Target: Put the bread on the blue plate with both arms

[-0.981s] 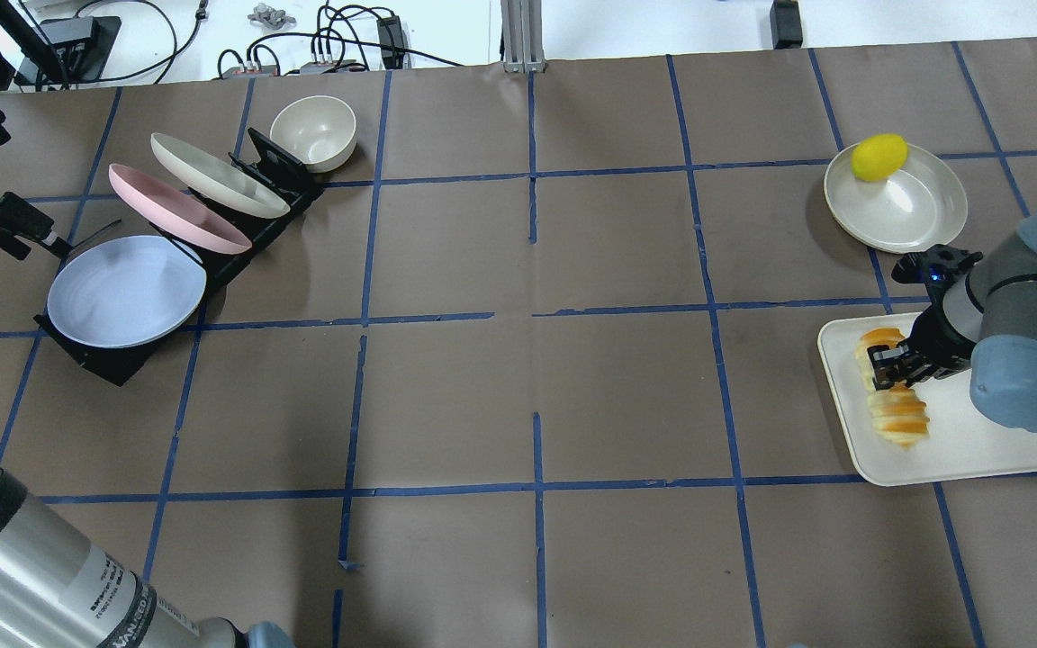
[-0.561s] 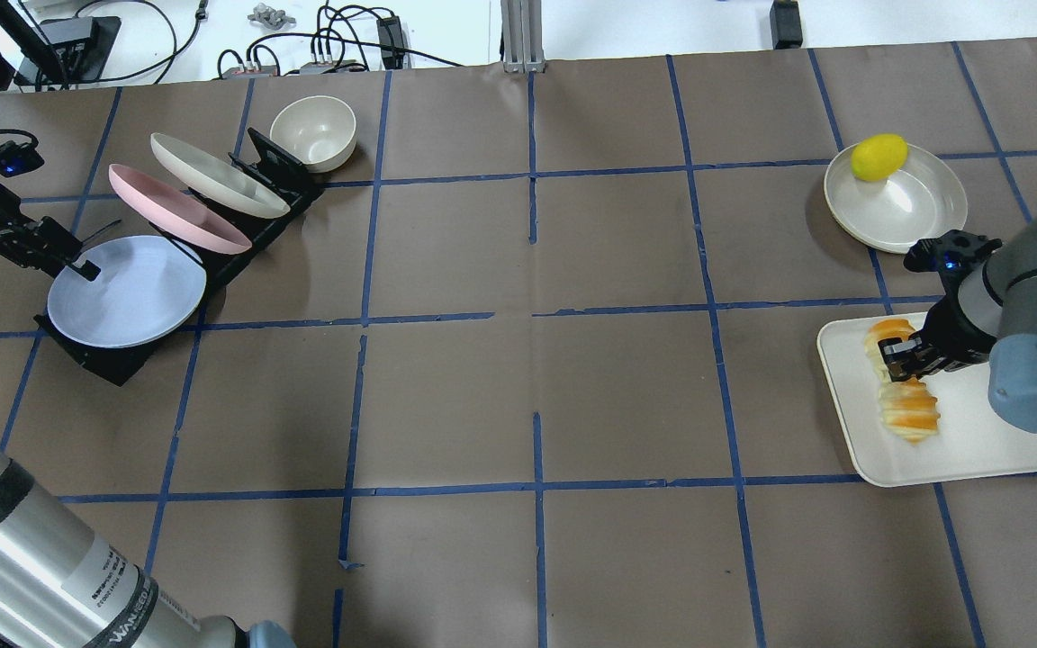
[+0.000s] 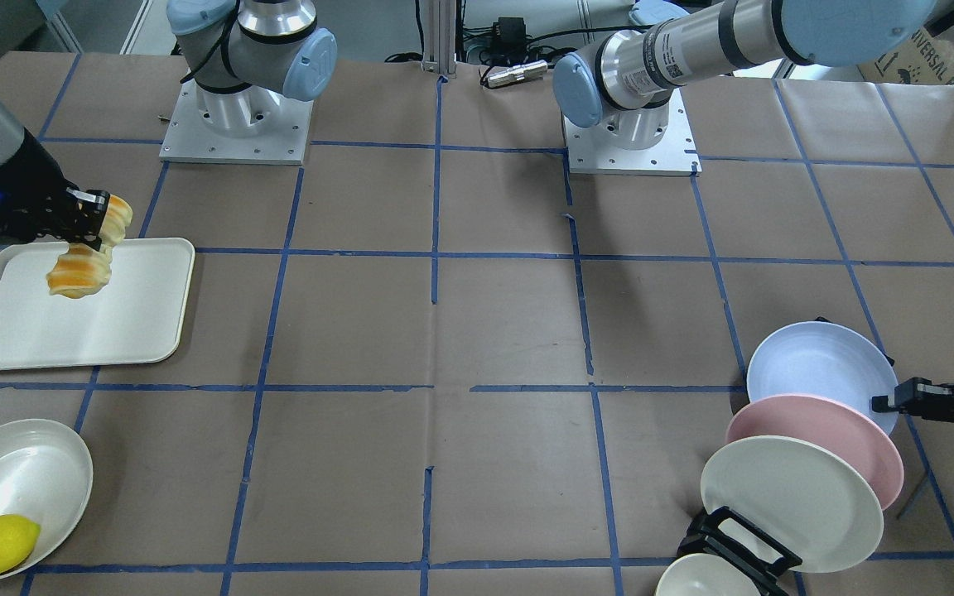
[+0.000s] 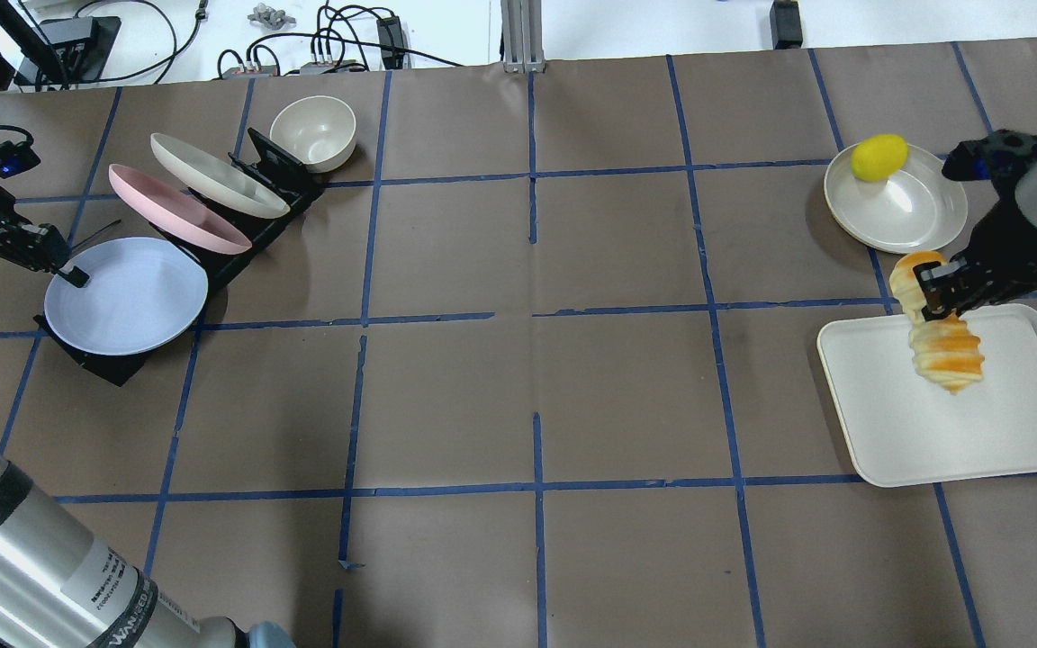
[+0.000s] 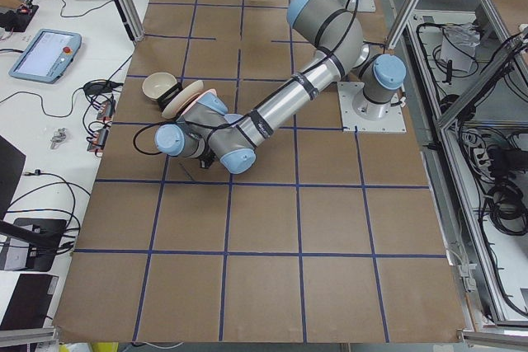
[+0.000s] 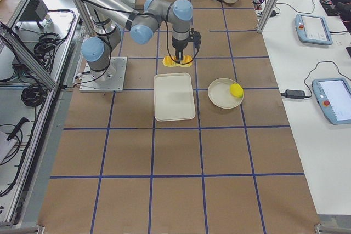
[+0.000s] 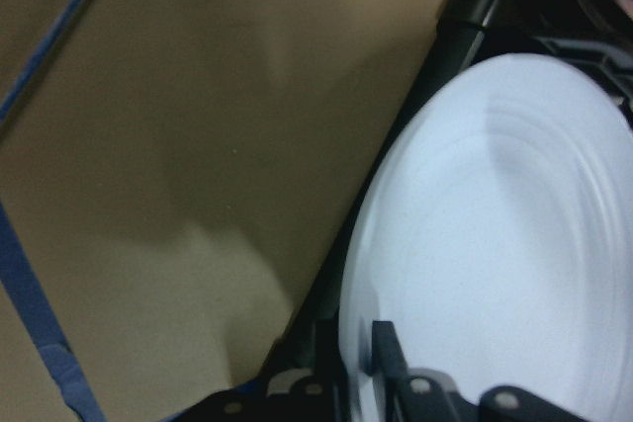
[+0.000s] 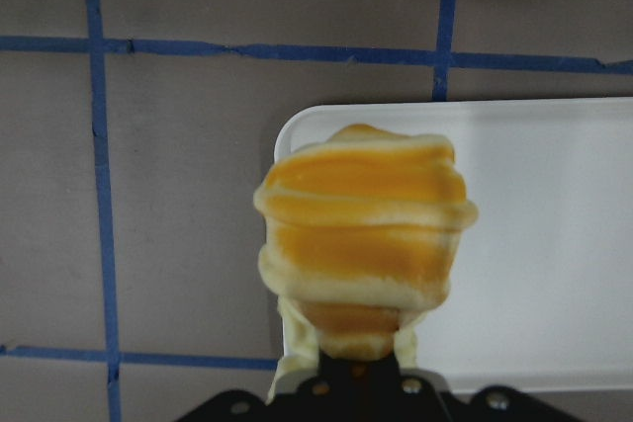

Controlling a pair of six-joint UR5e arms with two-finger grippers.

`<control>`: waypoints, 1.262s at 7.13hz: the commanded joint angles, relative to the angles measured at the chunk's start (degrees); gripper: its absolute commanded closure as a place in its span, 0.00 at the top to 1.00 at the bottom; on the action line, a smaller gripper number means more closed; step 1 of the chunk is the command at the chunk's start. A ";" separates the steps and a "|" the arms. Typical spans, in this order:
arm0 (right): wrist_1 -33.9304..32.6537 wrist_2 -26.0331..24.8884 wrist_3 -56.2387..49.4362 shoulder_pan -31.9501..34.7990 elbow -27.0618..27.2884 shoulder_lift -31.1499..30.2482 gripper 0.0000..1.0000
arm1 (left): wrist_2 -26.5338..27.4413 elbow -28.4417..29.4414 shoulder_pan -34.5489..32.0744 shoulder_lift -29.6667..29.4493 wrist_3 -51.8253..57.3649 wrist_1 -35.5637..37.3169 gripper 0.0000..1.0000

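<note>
Pick-up stage: the right claw [image 4: 933, 290] clamps the bread [image 4: 946, 355] around its middle, suspended above the white tray [image 4: 933, 450]. The left claw [image 4: 64, 270] straddles the rim of the racked blue plate [image 4: 127, 297]; whether it is clamped cannot be told. Next, presumably: free the plate, carry the bread across.

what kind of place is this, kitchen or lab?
Most likely a robotics lab cell, not a kitchen: table covered in brown paper with a blue tape grid, two arm bases bolted onto it, teach pendants on the side bench.
</note>
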 commanded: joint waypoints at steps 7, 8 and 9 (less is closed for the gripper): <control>21.46 -1.89 27.12 31.11 -36.01 13.95 0.00 | 3.38 -4.94 -1.57 18.47 -5.16 -15.11 0.11; 23.47 -1.98 26.95 31.21 -39.70 15.20 0.00 | 3.20 -9.25 -3.76 22.60 -8.32 -14.94 0.11; 25.14 -2.06 26.07 30.87 -41.48 16.96 0.00 | 2.77 -13.21 -7.00 26.65 -11.84 -14.85 0.11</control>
